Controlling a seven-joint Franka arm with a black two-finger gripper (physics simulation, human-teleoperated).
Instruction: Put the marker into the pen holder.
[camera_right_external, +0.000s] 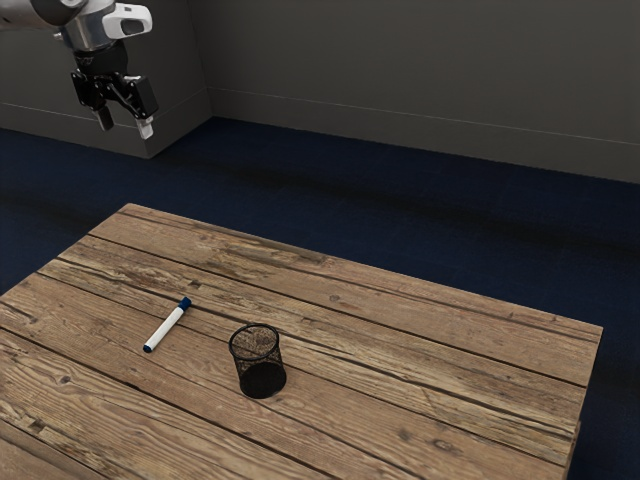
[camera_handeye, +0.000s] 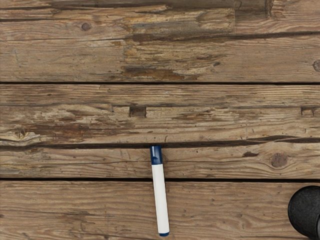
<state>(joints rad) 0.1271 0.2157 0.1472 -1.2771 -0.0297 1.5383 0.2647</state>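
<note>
black mesh pen holder (camera_right_external: 262, 377): upright on the table (camera_right_external: 420, 400). white-and-blue marker (camera_right_external: 166, 328): lying flat on the table, apart from the pen holder. gripper (camera_right_external: 125, 124): raised above both, jaws spread apart.

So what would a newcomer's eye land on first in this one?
Probably the white marker with its blue cap, lying on the worn plank table. Next, the black mesh pen holder, standing upright near it. Then the open gripper, raised at the exterior view's upper left.
</note>
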